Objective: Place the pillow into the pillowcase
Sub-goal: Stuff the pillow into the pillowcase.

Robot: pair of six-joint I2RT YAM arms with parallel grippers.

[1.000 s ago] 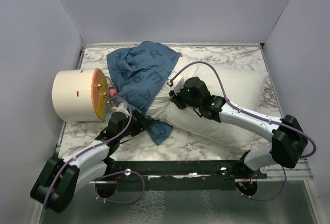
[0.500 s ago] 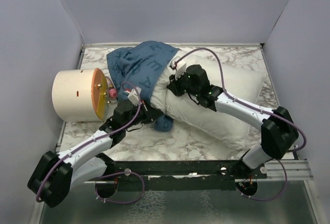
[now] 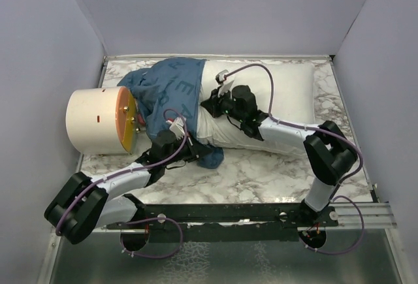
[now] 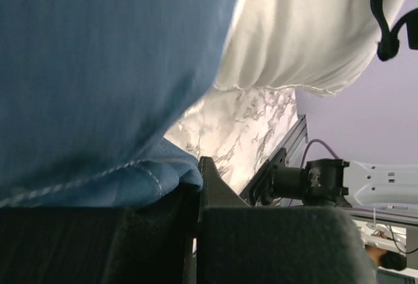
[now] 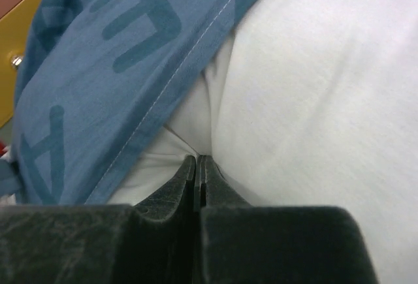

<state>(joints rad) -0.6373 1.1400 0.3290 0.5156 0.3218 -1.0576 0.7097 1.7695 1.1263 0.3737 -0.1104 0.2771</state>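
The pillow (image 3: 287, 94) lies on the counter (image 3: 261, 173), its left end hidden inside the pillowcase (image 3: 166, 91). The left fingers (image 4: 212, 189), half covered, pinch the pillowcase hem. The right fingers (image 5: 173, 189), pressed together, pinch a fold of the pillow.

Left tool (image 4: 198, 166), right tool (image 5: 197, 165): both closed.

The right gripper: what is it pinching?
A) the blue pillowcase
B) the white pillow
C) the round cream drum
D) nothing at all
B: the right gripper has its fingertips shut on a fold of the white pillow, just beside the blue pillowcase and its stitched edge.
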